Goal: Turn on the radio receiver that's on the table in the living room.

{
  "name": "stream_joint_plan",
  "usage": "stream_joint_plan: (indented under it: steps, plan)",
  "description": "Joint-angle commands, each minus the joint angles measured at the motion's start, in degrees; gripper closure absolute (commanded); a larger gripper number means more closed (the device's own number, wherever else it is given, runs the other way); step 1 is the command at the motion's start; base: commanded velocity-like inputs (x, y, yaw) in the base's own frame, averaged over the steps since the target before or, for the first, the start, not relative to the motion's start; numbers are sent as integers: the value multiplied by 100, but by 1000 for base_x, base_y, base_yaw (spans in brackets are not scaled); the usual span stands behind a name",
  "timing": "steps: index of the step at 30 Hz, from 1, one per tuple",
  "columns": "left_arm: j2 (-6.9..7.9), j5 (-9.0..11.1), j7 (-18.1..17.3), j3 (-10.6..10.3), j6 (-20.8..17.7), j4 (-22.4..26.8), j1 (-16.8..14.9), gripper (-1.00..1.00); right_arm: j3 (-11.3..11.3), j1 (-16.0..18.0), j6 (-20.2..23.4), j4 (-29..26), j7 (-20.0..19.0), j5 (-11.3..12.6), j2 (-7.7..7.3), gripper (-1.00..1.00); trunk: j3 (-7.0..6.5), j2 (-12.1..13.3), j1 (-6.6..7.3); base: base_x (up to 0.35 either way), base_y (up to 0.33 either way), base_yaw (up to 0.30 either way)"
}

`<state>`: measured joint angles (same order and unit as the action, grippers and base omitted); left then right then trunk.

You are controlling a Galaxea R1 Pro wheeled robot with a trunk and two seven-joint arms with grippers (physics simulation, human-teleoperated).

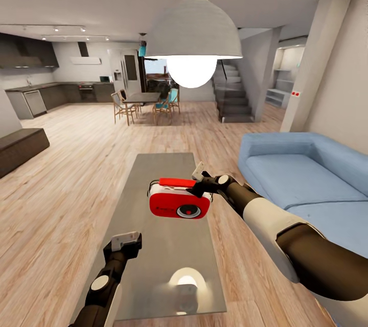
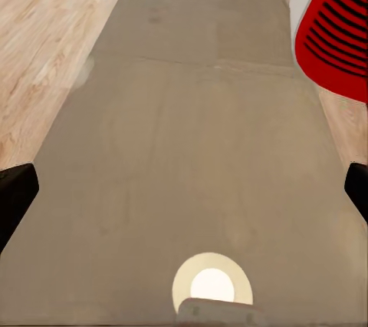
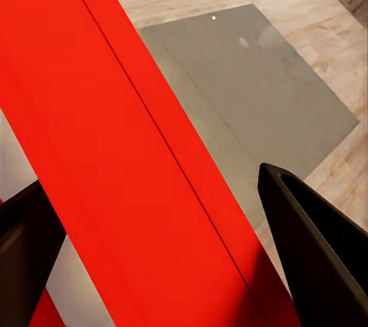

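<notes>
So the radio receiver [image 1: 180,204] is held up in the air above the long grey desk [image 1: 168,260] in the living room, blue sofa [image 1: 306,178] off to the right. The right gripper [image 1: 200,185] is right at the radio's top-right corner by the red handle, and in the right wrist view the red handle [image 3: 130,181] runs across between the 2 jaws, which are spread apart with it clamped between them. The left gripper [image 1: 125,245] hovers over the near part of the desk, jaws released. My guess: it's a light, stiff plastic shell held up by its handle, so it'll probably swing if poked. I'd steady it by the handle or sides and press gently.
</notes>
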<state>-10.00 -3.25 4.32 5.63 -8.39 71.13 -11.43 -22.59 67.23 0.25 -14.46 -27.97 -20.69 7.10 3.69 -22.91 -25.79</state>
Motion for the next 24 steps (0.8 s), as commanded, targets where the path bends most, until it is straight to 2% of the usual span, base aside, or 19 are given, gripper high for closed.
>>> stream_joint_plan:
  steps: [1, 5, 9, 16, 18, 23, 24]
  plan:
    - [0, 0, -11, 0, -5, -13, 0, -100, 26, 1, 2, -4, -1, 35, 1, 100, -1, -1, 0, 0, 0, 0]
    - [0, -7, -252, 0, -24, -146, 0, -100, 32, 1, 6, 9, 6, 48, -10, 100, -2, -1, 0, 0, 0, 0]
    - [0, -8, -621, 10, -30, -508, 0, -100, 35, 1, 16, 54, 0, 74, -55, 100, -15, -1, 0, 0, 0, 0]
    - [0, -10, -707, 12, 8, -582, 0, -100, 41, 1, 19, 243, 2, 109, -87, 100, -56, -1, 0, 0, 0, 0]
    - [0, -11, -710, 6, 19, -587, 0, -100, 42, 1, 19, 254, 2, 181, -98, 100, -59, -1, 0, 0, 0, 0]
    - [0, 9, -714, 54, 177, -583, 0, -100, 44, 1, 53, 303, 2, 508, -110, 100, -61, -1, 0, 0, 0, 0]
    - [0, -5, -688, 128, 484, -583, 0, -100, 44, 1, 67, 327, 22, 886, -113, 100, -61, -1, 0, 0, 0, 0]
